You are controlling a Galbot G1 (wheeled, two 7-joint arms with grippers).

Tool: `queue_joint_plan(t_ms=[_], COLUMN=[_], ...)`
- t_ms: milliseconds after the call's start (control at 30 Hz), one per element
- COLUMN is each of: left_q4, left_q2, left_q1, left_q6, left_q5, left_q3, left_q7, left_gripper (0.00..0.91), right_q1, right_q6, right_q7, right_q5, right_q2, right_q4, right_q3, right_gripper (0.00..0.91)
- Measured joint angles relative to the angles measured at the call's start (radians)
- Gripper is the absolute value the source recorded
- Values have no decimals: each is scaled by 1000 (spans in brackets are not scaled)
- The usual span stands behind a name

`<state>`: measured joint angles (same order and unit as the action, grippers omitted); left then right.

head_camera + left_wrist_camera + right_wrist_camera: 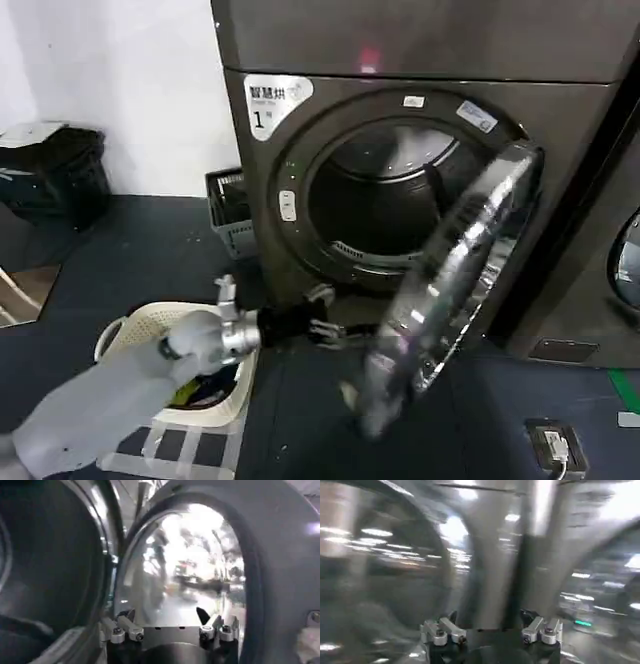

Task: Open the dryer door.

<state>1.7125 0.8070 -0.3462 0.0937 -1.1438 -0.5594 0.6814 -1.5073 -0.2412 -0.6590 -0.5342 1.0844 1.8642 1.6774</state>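
One arm works in the head view: your left hand reaches between the drum opening and the dryer door, which stands swung about halfway out.

Left wrist view: the fingers are spread, holding nothing, facing the door's glass.

Right wrist view: the right hand is likewise open and empty.

Next, judge: push the door wider.

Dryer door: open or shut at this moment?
Open. The dryer door has swung well out from the front, leaving the dark drum opening exposed, with the left claw at its lower edge.
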Motion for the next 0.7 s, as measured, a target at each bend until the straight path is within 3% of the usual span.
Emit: queue_joint_plan(t_ms=[300,433,700], left_q4=[18,5,-56], left_q2=[93,156,298], left_q1=[55,89,146], left_q6=[22,25,16], left_q5=[4,1,-10], left_q3=[-118,-192,-305], left_q7=[-67,-85,-174], left_gripper=[907,907,907], right_q1=[-40,-64,-81], right_q6=[27,42,3], right_q7=[226,312,443], right_q5=[0,53,63], right_q2=[3,-7,-24], right_q4=[-49,-83,-168], right_q3=[215,306,442], right_gripper=[907,907,907])
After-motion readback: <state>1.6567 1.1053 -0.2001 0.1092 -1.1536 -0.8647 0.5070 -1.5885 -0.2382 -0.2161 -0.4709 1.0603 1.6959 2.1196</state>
